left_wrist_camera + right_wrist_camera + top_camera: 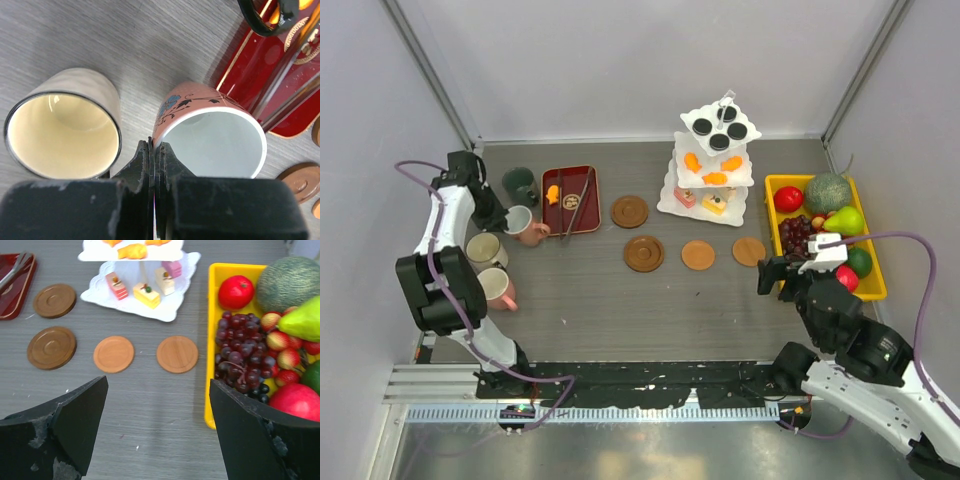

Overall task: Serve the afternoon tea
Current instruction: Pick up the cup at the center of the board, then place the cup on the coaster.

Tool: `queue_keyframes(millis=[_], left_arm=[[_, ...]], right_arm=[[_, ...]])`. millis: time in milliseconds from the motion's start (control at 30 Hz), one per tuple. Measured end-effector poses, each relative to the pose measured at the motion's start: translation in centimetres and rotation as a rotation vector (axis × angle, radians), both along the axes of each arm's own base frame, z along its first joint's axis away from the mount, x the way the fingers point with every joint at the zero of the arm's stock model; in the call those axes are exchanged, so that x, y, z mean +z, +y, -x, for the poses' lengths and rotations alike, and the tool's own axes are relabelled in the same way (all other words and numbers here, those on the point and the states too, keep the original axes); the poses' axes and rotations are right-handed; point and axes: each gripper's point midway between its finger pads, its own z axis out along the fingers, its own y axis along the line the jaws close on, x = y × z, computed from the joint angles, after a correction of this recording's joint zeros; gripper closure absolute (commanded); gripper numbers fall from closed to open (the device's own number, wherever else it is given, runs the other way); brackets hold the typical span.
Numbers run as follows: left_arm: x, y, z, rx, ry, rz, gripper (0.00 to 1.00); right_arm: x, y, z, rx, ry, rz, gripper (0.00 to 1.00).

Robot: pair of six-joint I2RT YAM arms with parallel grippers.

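My left gripper is shut on the rim of a pink flowered mug, one finger inside it and one outside. From above, that mug stands by the dark red tray with my left gripper on it. A cream mug sits just to its left. A dark green mug and another pink mug stand nearby. Several brown coasters lie mid-table. The white three-tier stand holds sweets. My right gripper hangs open over bare table, next to the fruit.
The dark red tray with metal tongs lies right of the mugs. A yellow tray of fruit fills the right side, its rim close to my right finger. Grey walls close in the table on three sides.
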Motion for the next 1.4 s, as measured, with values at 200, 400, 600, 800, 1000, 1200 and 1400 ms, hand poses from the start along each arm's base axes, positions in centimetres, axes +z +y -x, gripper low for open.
queue_keyframes(millis=[200,400,600,800,1000,1200,1400], left_arm=[[4.2,-0.6,1.7,-0.011,-0.090,-0.026,1.00],[7.8,-3.9,4.1,-0.098,-0.198,-0.050,1.00],[6.8,-10.0,6.4,-0.278,-0.190,-0.024,1.00],[4.5,-15.2,8.8,-0.407,-0.130,0.012,1.00],[4.8,-19.2,9.3,-0.484,-0.162,0.046,1.00],[5.1,-21.1,9.5,-0.508,-0.188,0.050,1.00],[5.0,-22.1,9.9,-0.534,-0.192,0.044,1.00]], right_arm=[[-0.5,5.0,-0.9,0.185,0.055,-0.006,0.11],[-0.9,12.1,-2.0,0.407,0.086,-0.026,0.11],[-2.3,19.8,-1.3,0.614,0.086,0.045,0.11],[-4.7,26.2,-0.7,0.689,0.085,0.177,0.11],[-5.9,29.9,-1.7,0.665,0.074,0.234,0.11],[-7.1,32.5,-2.6,0.646,0.090,0.260,0.14],[-9.4,33.0,-3.4,0.606,0.116,0.303,0.29]])
